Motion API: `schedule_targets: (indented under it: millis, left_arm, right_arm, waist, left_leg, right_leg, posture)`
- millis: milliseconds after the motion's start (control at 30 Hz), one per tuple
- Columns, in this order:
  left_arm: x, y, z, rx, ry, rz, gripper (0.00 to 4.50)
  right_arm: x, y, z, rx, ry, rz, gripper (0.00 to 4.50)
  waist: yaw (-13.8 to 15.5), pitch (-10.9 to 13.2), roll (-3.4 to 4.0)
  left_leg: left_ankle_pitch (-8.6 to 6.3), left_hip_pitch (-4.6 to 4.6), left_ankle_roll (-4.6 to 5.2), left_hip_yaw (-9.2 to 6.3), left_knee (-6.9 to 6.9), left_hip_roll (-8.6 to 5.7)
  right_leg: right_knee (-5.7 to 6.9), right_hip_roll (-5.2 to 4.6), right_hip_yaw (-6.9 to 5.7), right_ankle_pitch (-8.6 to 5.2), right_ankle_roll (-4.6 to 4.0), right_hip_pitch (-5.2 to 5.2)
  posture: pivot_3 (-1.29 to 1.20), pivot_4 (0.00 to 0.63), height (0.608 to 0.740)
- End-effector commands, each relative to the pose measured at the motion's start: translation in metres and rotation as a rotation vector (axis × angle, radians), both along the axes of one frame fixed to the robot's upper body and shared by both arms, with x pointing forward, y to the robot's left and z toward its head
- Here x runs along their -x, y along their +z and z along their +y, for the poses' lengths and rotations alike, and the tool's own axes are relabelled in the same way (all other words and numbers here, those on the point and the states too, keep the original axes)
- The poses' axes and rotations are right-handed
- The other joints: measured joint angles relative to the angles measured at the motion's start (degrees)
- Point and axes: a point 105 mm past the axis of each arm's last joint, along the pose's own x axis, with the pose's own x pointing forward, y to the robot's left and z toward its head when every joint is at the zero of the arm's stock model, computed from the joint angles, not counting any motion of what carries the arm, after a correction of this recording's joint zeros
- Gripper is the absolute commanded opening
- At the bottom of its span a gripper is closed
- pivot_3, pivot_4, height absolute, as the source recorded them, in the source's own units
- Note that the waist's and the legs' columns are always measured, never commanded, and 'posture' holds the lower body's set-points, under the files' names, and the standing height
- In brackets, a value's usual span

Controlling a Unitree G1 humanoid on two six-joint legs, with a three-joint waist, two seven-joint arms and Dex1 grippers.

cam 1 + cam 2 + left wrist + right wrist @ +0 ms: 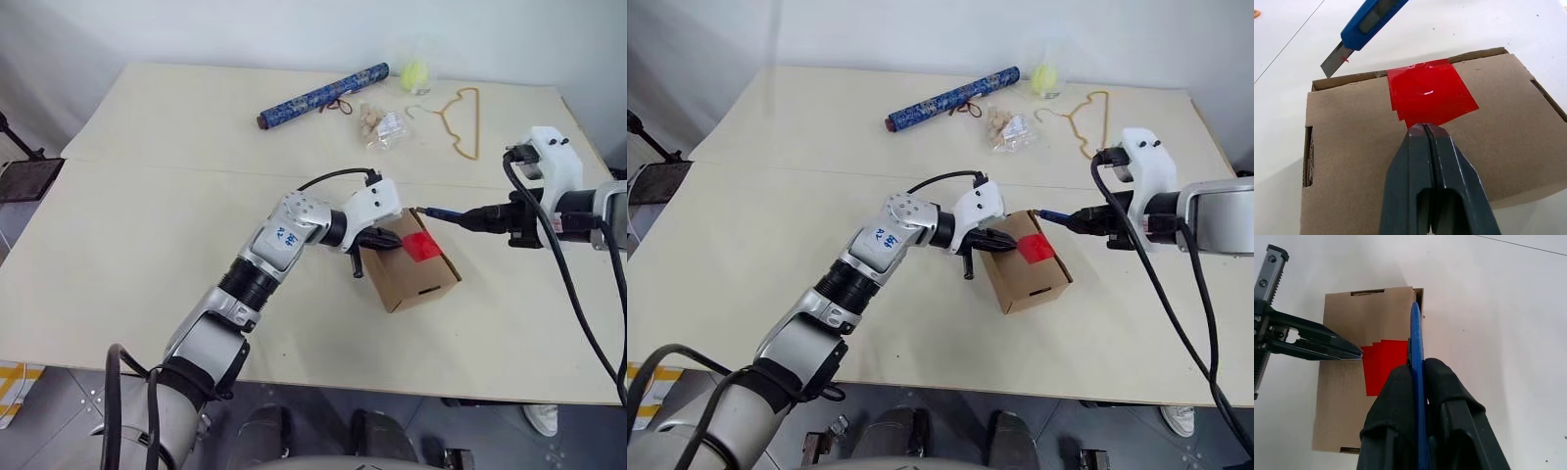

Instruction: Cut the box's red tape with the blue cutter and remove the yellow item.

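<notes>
Box (411,262) sits centre-right of the left eye view, flaps down. Tape (423,246) on its top looks whole, with no slit visible across the seam; cutting judged not yet done. Yellow item presumably inside; removal still to come.

Cutter (1367,23): blade out, in the upper left of the left wrist view, tip just off the box's far edge beside the tape, apparently not touching it. In the right wrist view the cutter runs up the middle of the frame along the box's right edge.

Right gripper (498,217), right of the box in the left eye view, is clamped narrow on the cutter's handle.

Left gripper (384,240): fingers (1435,161) pressed together, empty, tips on the box top at the tape's near edge, seemingly steadying it.

Table (147,225) beyond: not attended.
</notes>
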Motion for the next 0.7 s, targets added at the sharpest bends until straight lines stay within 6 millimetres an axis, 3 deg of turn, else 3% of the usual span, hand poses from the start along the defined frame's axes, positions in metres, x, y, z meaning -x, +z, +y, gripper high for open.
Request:
schedule_targets:
  millis: [33,233,700]
  left_arm:
    - [0.003,0.000,-0.001,-0.010,-0.016,-0.021,0.00]
    - [0.003,0.000,0.001,-0.016,-0.011,-0.023,0.00]
    - [-0.003,-0.006,-0.003,-0.050,0.030,-0.016,0.00]
  right_arm:
    - [-0.001,0.009,0.002,-0.006,0.002,-0.061,0.16]
    - [0.002,-0.004,0.007,-0.011,0.022,-0.025,0.16]
    - [0.014,-0.005,-0.004,0.062,0.059,0.125,0.16]
  waist:
    - [0.01,0.00,0.00]
    - [0.00,0.00,0.00]
    - [0.03,-0.01,0.01]
  left_leg:
    - [0.00,0.00,0.00,0.00,0.00,0.00]
    - [0.00,0.00,0.00,0.00,0.00,0.00]
    - [0.00,0.00,0.00,-0.01,0.03,0.00]
  right_leg:
    - [0.00,0.00,0.00,0.00,0.00,0.00]
    - [0.02,0.00,-0.01,0.01,0.02,0.00]
    - [0.03,0.00,0.00,0.02,0.02,0.00]
  posture:
    - [0.00,0.150,0.740]
    - [0.00,0.150,0.740]
    - [0.00,0.150,0.740]
